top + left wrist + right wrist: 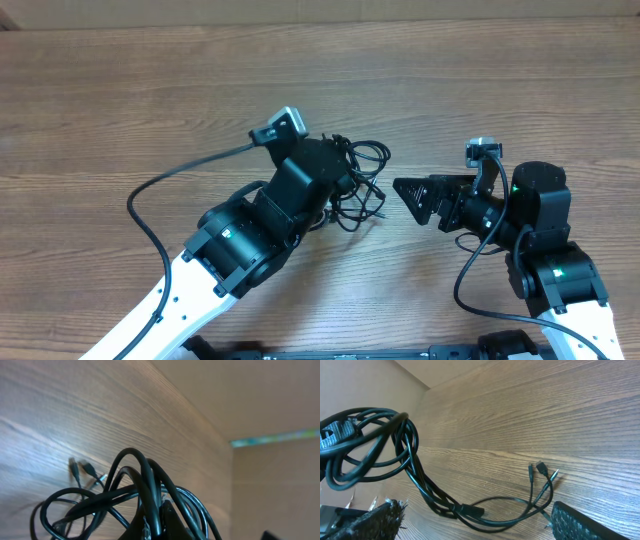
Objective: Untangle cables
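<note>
The cables (365, 185) are a tangle of thin black cords held above the wooden table between my two grippers. My left gripper (340, 178) is shut on one cord and holds the loops lifted; in the left wrist view the cord runs between the closed jaws (160, 521) and the cable loops (125, 485) arch above them. My right gripper (412, 197) is open just right of the tangle. In the right wrist view its open fingers (475, 510) straddle the low strands (485, 512) hanging above the table, without touching them. Small plug ends (540, 469) hang beside the right finger.
The wooden table (320, 80) stretches far behind the tangle. A thick black arm wire (160, 190) loops out to the left of the left arm. A tan wall (270, 400) borders the table's far edge.
</note>
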Controlling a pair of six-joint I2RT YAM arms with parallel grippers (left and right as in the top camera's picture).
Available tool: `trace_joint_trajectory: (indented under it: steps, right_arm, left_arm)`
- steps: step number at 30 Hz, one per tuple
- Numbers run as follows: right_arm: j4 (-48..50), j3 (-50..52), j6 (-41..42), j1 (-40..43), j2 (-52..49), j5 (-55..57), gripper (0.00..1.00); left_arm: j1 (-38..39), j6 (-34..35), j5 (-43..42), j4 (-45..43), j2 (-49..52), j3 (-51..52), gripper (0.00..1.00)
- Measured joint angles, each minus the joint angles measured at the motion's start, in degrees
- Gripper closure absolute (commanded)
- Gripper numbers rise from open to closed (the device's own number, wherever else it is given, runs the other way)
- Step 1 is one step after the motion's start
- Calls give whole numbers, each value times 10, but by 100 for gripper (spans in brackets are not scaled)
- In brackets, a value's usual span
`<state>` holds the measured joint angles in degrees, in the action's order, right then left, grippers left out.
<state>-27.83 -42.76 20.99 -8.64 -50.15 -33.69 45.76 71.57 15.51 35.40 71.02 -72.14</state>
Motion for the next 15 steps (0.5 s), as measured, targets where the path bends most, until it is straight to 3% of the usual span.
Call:
trace_joint_trajectory:
  steps: [15]
  right_arm:
    - [10,0,-59,0,0,-63,5]
  left_arm:
    - [0,169,-12,-29,0,0,96]
